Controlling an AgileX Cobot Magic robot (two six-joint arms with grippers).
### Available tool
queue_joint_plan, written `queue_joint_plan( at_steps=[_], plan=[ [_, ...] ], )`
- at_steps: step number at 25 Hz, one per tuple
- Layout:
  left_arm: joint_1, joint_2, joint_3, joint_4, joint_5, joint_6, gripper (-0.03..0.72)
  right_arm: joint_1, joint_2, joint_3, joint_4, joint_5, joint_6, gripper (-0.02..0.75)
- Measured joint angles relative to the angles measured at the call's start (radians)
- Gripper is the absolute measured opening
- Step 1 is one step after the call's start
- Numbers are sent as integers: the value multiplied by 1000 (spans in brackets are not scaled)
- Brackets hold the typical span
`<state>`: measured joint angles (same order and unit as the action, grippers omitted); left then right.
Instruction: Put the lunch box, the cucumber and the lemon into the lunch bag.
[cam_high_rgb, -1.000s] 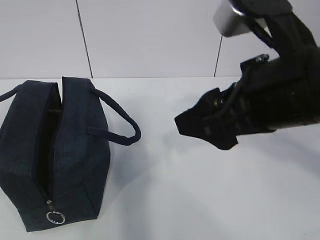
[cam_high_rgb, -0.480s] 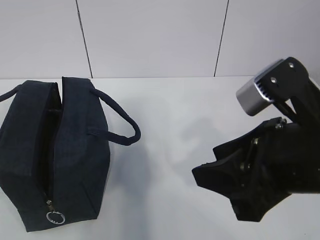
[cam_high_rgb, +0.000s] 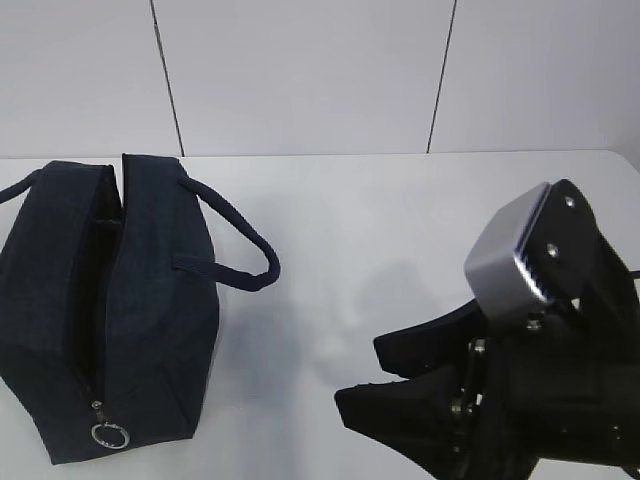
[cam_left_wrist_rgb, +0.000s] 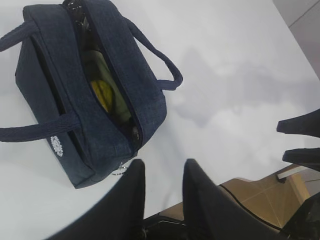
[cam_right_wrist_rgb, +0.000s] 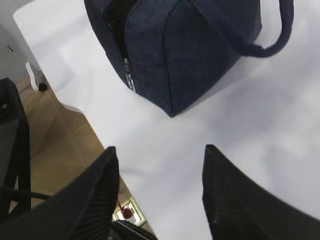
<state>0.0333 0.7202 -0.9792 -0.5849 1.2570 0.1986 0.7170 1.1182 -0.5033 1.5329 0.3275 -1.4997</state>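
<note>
Lunch bag (cam_high_rgb: 105, 310), a boxy dark navy fabric one with two strap handles, sits on the left of the white table (cam_high_rgb: 350, 230), its top zipper undone and the silver ring pull (cam_high_rgb: 110, 435) at its near end. Through the gap, the left wrist view shows the bright yellow lemon (cam_left_wrist_rgb: 103, 94) lying against a pale green lid (cam_left_wrist_rgb: 95, 62) inside. The left gripper (cam_left_wrist_rgb: 162, 187) hangs above the table edge, fingers parted, holding nothing. The right gripper (cam_right_wrist_rgb: 160, 195) is spread wide and bare near the bag's end.
</note>
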Motion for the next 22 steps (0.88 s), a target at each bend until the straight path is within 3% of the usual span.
queue_joint_plan(
  at_steps=[3,5,14,22],
  plan=[
    [0,0,0,7,0,0,187,2,50,2,204,23,-205,388],
    [0,0,0,11,0,0,187,2,98,2,249,62,-261,388],
    [0,0,0,21,0,6,187,18,297,-15,273,209,-350,387],
    [0,0,0,25,0,7,187,103,486,-180,274,211,-402,387]
  ],
)
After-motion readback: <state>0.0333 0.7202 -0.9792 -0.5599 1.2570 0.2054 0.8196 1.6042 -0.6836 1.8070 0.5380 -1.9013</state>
